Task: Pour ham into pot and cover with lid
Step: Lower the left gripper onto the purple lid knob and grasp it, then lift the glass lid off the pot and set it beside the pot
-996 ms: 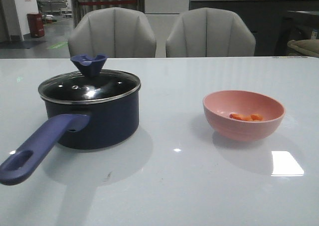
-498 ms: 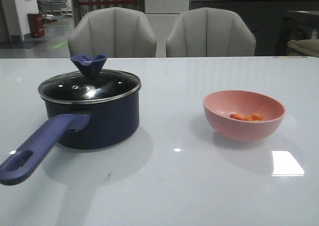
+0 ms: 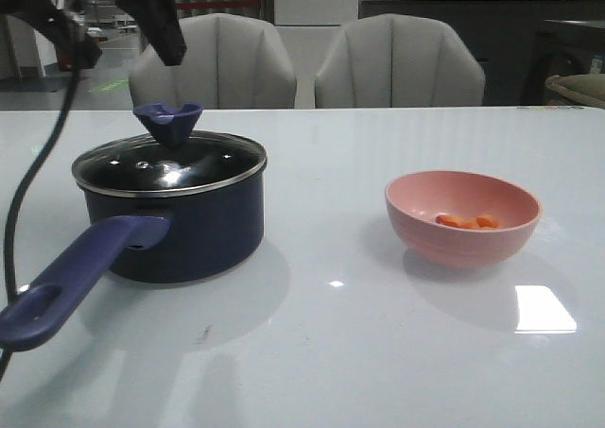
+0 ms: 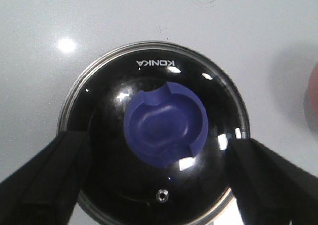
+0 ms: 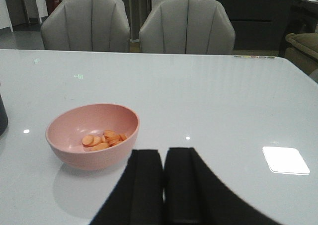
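Observation:
The dark navy pot (image 3: 189,234) stands at the table's left with its purple-blue handle (image 3: 71,282) pointing to the near left. The glass lid (image 3: 170,166) sits on it, blue knob (image 3: 168,122) up. My left gripper (image 3: 128,58) hangs open and empty above the knob. In the left wrist view the gripper (image 4: 158,144) has one black finger (image 4: 44,180) on each side of the lid (image 4: 149,86) and knob (image 4: 165,123). The ham (image 3: 467,222) lies in a pink bowl (image 3: 463,244) at the right. My right gripper (image 5: 164,155) is shut and empty, held back from the bowl (image 5: 74,155) and its ham (image 5: 103,139), out of the front view.
Two grey chairs (image 3: 302,64) stand behind the table's far edge. A bright light reflection (image 3: 545,310) lies on the glossy white table (image 3: 331,352) near the bowl. The left arm's cable (image 3: 24,192) hangs down past the pot's handle.
My left arm has come into the front view from the upper left and now hangs over the lid. The pot, lid, bowl and ham have not moved.

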You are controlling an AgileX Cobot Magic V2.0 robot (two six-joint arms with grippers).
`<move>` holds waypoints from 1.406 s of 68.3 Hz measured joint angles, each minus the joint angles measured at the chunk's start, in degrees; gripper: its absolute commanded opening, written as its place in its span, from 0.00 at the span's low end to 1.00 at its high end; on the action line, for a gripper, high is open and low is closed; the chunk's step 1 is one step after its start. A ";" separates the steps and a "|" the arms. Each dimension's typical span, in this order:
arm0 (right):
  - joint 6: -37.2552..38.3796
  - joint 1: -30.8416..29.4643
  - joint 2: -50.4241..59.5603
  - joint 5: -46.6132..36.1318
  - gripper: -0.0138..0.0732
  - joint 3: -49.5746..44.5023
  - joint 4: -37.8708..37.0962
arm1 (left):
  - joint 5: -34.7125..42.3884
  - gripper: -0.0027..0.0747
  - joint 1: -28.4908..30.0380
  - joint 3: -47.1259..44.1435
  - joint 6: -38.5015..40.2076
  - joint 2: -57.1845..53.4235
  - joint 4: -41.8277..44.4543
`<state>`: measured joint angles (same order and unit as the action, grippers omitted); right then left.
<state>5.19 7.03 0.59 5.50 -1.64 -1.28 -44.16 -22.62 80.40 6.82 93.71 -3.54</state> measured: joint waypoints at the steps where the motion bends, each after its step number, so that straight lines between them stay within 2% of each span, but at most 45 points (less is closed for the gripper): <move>1: 0.00 0.00 0.00 0.00 0.34 0.00 0.00 | -0.42 0.82 -0.25 0.68 0.81 0.56 0.60; 10: 0.00 0.00 0.00 0.00 0.34 0.00 0.00 | -4.73 0.82 -2.36 6.89 5.16 5.96 5.33; 21: 0.00 0.00 0.00 0.00 0.34 0.00 0.00 | -9.16 0.82 -2.79 11.91 8.37 11.13 6.65; 49: 0.00 0.00 0.00 0.00 0.34 0.00 0.00 | -12.98 0.81 -2.79 15.79 11.16 17.32 6.98; 57: 0.00 0.00 0.00 0.00 0.34 0.00 0.00 | -13.21 0.72 -2.79 15.79 11.25 17.53 6.98; 68: 0.00 0.00 0.00 0.00 0.34 0.00 0.00 | -13.31 0.49 -2.92 15.92 11.25 17.53 6.53; 72: 0.00 0.00 0.00 0.00 0.34 0.00 0.00 | -13.30 0.44 -2.92 15.92 11.25 17.53 6.53; 96: 0.00 0.00 0.00 0.00 0.34 0.00 0.00 | -13.43 0.43 -2.92 16.05 11.25 17.53 6.53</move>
<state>5.19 7.03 0.59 5.50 -1.64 -1.28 -57.59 -25.54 96.45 18.07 111.25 2.99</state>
